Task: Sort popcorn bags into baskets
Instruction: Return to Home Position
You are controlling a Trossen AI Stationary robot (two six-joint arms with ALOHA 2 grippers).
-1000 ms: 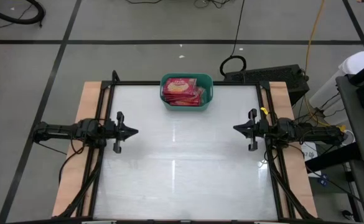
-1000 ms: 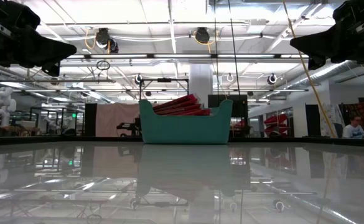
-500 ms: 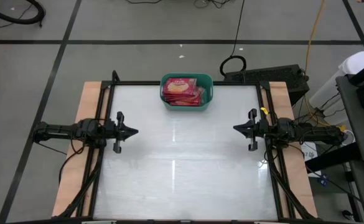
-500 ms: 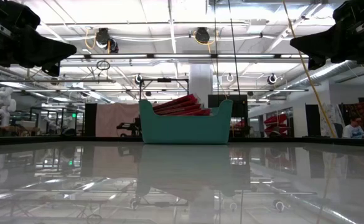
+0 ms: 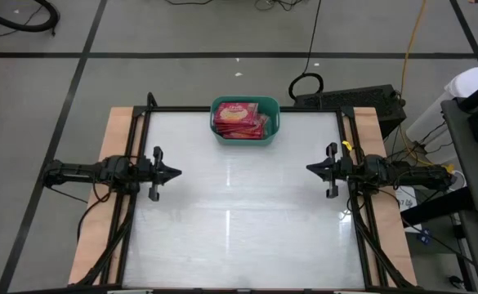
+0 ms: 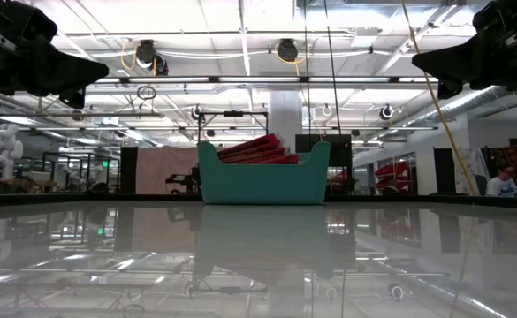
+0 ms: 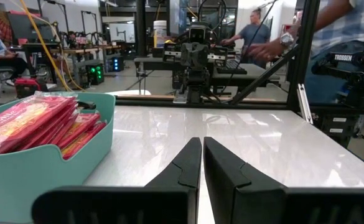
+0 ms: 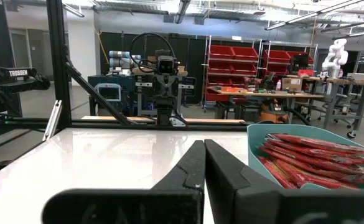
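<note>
the sorting is looking finished, as far as these views are showing: the popcorn bags (image 5: 241,119) are all lying stacked inside the teal basket (image 5: 245,142), poking a little above its rim in the low view, and no loose bag is showing anywhere on the white bench (image 5: 239,220). i am judging that nothing is left but parking the arms. the basket is sitting at the middle of the bench's far edge, just inside the dark frame (image 5: 181,109).

the left end effector (image 5: 176,172) is hovering above the bench's left side, pointing inward, its fingers (image 7: 185,169) pressed nearly together with only a thin slit between them and gripping nothing. the right end effector (image 5: 310,168) is mirroring it at the right side, likewise closed and empty. both are hanging well apart from the basket and from each other.

the whole middle of the bench is lying open between them, so there is plenty of room for moving. the only edges worth minding are the frame rails running along both sides beneath the arms.
</note>
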